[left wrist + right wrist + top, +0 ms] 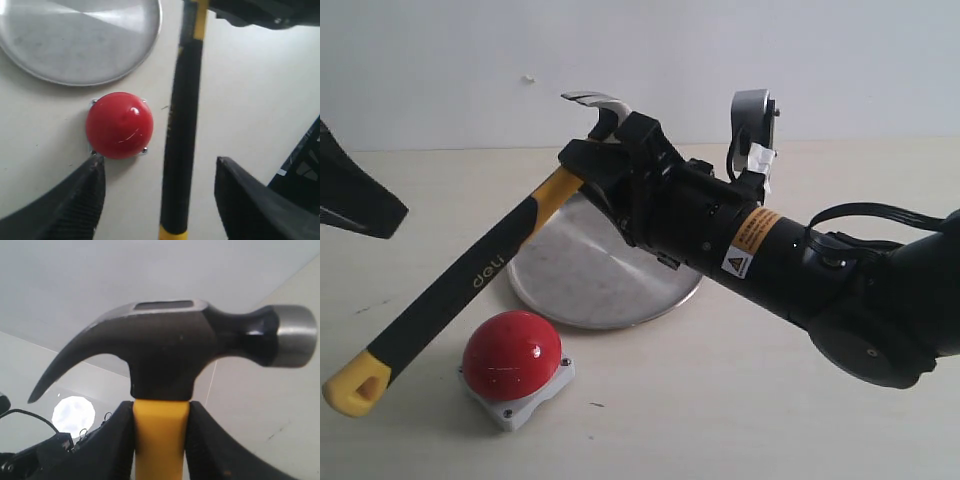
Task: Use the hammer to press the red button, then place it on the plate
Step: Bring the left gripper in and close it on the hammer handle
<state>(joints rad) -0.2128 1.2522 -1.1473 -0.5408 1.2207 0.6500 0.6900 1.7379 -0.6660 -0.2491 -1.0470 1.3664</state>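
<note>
My right gripper (608, 152) is shut on the hammer (470, 280) at the yellow neck (161, 435), just under the steel head (170, 350). The black handle slopes down to the left, and its yellow end (358, 385) hangs low beside the red button (510, 355). The red dome sits on its grey base, in front of the plate (590, 270). My left gripper (160, 161) is open above the table. The handle (180, 125) is ahead of its fingers (75, 200), touching neither. The red button (119, 125) lies well below the fingertips.
A black part of the left arm (355, 195) juts in at the left edge. The bulky right arm (800, 270) stretches across the right half, partly over the plate's rim. A pale wall stands behind the table.
</note>
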